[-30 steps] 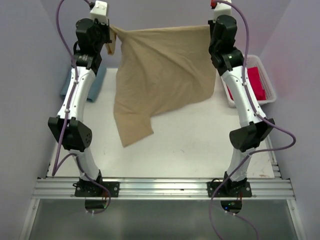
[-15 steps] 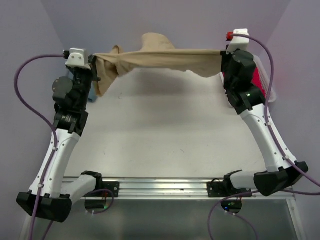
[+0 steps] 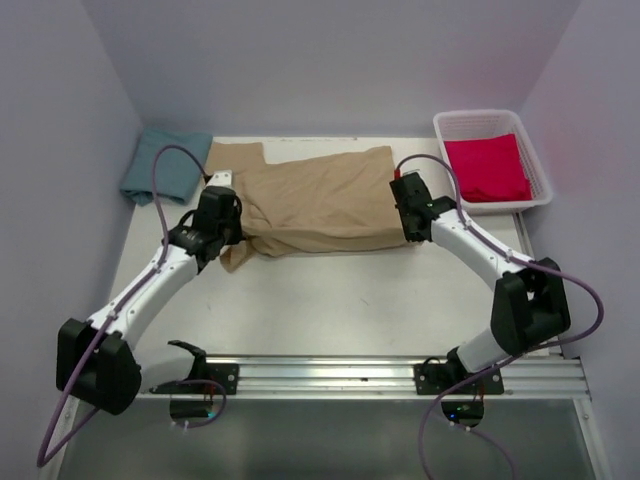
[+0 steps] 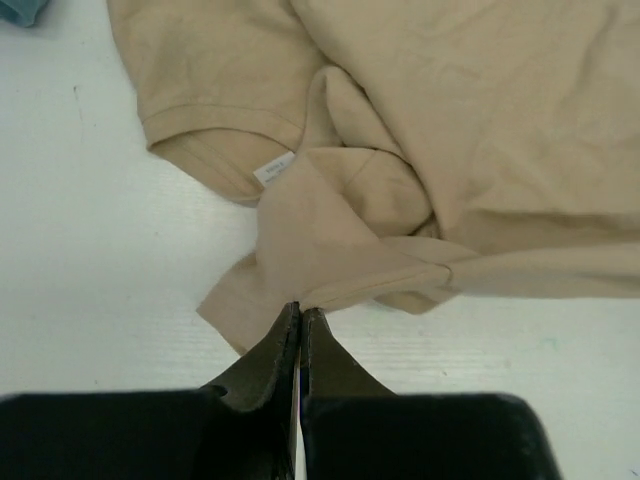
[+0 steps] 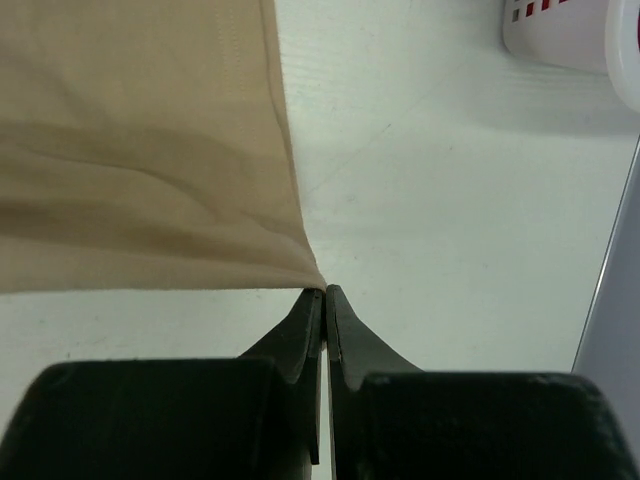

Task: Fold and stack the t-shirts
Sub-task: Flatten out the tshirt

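— What's changed for us?
— We've brought the tan t-shirt (image 3: 320,200) down from the air; it lies spread on the table (image 3: 330,290).
— And our fingers?
— Left gripper (image 4: 300,312) and right gripper (image 5: 325,292) both pinched on its near edge.

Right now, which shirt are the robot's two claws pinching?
The tan t-shirt, between the left gripper and right gripper. The teal t-shirt lies apart at the far left, the red t-shirt in the basket.
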Controlling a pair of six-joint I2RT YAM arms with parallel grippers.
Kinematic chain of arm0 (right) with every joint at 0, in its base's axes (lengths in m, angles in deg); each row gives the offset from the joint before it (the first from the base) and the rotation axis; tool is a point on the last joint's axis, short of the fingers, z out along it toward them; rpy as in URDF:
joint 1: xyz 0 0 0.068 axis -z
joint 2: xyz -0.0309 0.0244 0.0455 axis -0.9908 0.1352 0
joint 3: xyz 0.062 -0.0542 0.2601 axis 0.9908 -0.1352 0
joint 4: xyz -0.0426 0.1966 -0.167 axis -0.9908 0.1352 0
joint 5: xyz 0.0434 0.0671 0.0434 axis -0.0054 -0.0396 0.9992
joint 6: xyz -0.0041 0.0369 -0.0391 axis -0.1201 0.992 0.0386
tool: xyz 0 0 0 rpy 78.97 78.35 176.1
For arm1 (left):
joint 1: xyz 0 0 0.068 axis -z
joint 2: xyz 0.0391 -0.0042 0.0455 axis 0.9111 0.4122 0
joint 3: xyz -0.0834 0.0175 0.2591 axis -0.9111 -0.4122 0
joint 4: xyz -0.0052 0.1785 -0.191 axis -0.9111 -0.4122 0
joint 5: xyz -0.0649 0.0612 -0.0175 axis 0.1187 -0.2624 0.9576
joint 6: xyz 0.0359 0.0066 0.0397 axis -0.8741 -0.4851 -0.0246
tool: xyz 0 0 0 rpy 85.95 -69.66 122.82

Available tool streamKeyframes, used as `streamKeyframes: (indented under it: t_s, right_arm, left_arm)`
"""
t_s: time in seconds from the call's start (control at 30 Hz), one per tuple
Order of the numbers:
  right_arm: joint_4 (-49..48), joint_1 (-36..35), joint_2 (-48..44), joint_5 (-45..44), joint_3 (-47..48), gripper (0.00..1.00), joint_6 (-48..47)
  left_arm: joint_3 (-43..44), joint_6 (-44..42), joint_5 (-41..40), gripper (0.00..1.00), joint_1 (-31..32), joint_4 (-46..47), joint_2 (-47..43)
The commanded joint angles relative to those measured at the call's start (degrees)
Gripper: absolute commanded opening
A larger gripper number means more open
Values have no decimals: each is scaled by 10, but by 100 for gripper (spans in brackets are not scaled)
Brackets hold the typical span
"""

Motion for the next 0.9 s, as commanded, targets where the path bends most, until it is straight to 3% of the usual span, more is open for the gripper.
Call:
streamKeyframes:
  t_s: [0.0, 0.2, 0.43, 0.87]
  right_arm:
    - [66, -25, -62, -12, 30, 0, 44]
    - [147, -76, -101, 8, 29, 0, 69]
    - [232, -91, -98, 4, 39, 0, 109]
    - [397, -104, -177, -51, 91, 0, 178]
  left_arm:
    - [29, 56, -7, 0, 24, -75, -90]
    - [11, 81, 116, 0, 29, -205, -173]
    - [-47, 123, 270, 0, 38, -261, -208]
    - [43, 127, 305, 0, 46, -408, -222]
